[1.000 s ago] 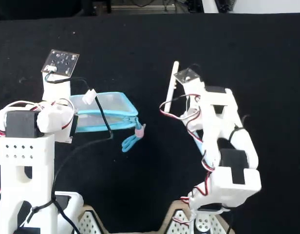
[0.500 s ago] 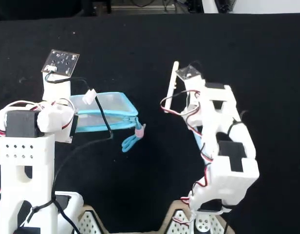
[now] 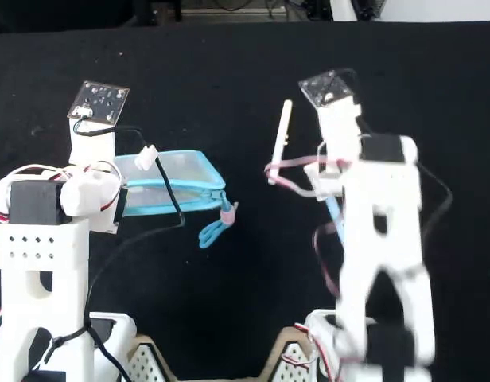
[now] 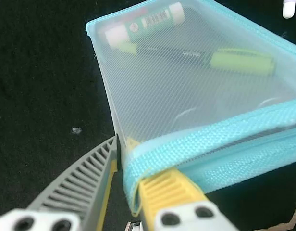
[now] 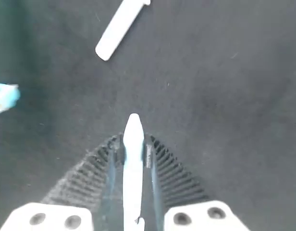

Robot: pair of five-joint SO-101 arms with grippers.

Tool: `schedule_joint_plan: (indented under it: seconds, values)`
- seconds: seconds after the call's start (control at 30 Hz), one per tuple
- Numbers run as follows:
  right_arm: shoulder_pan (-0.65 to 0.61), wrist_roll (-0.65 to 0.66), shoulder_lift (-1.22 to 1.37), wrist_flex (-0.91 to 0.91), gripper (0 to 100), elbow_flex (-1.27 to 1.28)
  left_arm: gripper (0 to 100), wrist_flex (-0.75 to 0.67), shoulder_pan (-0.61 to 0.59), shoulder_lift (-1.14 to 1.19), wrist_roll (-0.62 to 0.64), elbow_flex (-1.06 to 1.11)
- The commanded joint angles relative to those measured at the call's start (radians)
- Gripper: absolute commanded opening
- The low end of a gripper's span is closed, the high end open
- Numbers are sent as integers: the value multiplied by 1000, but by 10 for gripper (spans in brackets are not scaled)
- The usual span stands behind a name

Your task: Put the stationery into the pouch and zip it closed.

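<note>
At the right gripper (image 5: 133, 142): jaws closed on a slim white pen (image 5: 133, 126), tip poking out ahead. In the high view a loose white pen (image 3: 281, 139) lies just beside the right arm at 9 o'clock. Farther along that bearing, the left gripper (image 4: 121, 159) pinches the mesh pouch (image 3: 177, 171) at its corner, with a glue stick (image 4: 143, 21) and green pen (image 4: 241, 62) inside. Judgement: carry toward 9 o'clock, line up lengthwise with the zip edge (image 3: 173, 205), release only once the tip is inside
</note>
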Motion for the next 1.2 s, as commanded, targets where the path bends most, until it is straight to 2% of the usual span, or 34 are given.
schedule_joint_plan:
  seconds: [0.0, 0.23, 0.43, 0.63, 0.77, 1.17]
  values:
    - [-95, -86, -308, 61, 11, -41, 30, -6, 13, 0, 11, 2]
    - [-408, -238, -670, -3, 11, -30, 30, -6, 13, 0, 11, 2]
    - [-631, -324, -839, -239, 11, 44, 30, -6, 13, 0, 11, 2]
    - [-790, -322, -928, -502, 11, 209, 30, -6, 13, 0, 11, 4]
    - [-850, -327, -970, -652, 11, 344, 30, -6, 13, 0, 11, 4]
    - [-850, -321, -1224, -1086, 11, 740, 30, 28, 13, 0, 11, 2]
